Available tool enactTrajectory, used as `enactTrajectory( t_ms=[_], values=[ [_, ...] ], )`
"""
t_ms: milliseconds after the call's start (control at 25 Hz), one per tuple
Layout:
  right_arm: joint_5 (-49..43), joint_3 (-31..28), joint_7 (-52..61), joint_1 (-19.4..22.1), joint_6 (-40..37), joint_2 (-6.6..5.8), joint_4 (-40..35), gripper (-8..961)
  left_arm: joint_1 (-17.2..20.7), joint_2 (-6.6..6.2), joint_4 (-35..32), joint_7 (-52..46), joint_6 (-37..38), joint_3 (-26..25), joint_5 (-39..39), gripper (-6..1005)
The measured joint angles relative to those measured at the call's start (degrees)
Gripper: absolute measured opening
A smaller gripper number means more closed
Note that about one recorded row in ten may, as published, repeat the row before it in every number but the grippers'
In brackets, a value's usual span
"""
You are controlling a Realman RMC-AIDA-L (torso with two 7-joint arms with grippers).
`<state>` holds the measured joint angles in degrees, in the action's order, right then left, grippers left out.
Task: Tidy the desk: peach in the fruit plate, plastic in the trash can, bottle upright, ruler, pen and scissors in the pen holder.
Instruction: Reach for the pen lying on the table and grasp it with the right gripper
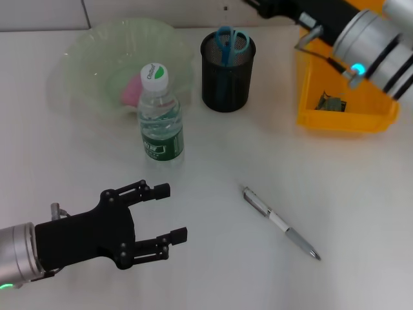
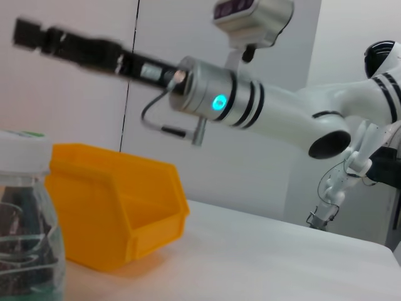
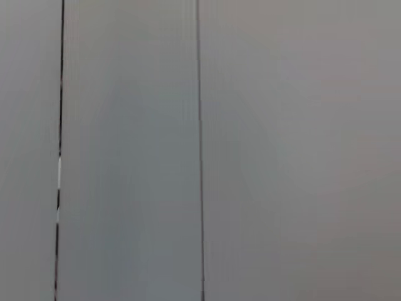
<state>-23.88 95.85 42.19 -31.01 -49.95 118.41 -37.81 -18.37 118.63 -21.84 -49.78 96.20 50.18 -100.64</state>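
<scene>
Beyond my wide-open left hand (image 1: 166, 214) the bottle (image 1: 159, 115) stood upright, the peach (image 1: 132, 90) lay in the fruit plate (image 1: 90, 51), and scissors (image 1: 230, 40) sat in the pen holder (image 1: 227, 74). The pen (image 1: 281, 222) remained on the tabletop (image 1: 361, 206) off my fingertips; my right hand's grip I could not tell.

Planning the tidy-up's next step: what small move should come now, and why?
Probably swing the open left pincer toward the silver pen lying loose on the white desk; the clear plastic bottle already stands upright, and blue scissors sit in the black mesh holder.
</scene>
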Motion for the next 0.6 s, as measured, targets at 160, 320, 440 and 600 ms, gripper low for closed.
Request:
enactTrajectory(
  t_ms=[160,320,440,600],
  values=[
    [-16.6,-2.89,20.2,9.11,8.93,-2.86,-22.54,688,-0.02,-0.05,-0.17,-0.41,0.52,0.01,0.0,795],
    [-48.62,-12.64,53.46,13.36,8.13,-2.49,-39.66,764,-0.35,-0.07,-0.19,-0.29,0.78,0.31,0.0,795],
    [-78.33,-22.62,83.12,11.98,-4.92,-1.31,-50.44,767,-0.57,-0.05,-0.17,-0.08,0.89,0.43,0.0,795],
    [-99.97,-31.69,104.54,7.6,-25.51,-0.27,-59.14,766,-0.76,-0.01,-0.19,0.02,0.94,0.45,-0.02,795]
  ],
)
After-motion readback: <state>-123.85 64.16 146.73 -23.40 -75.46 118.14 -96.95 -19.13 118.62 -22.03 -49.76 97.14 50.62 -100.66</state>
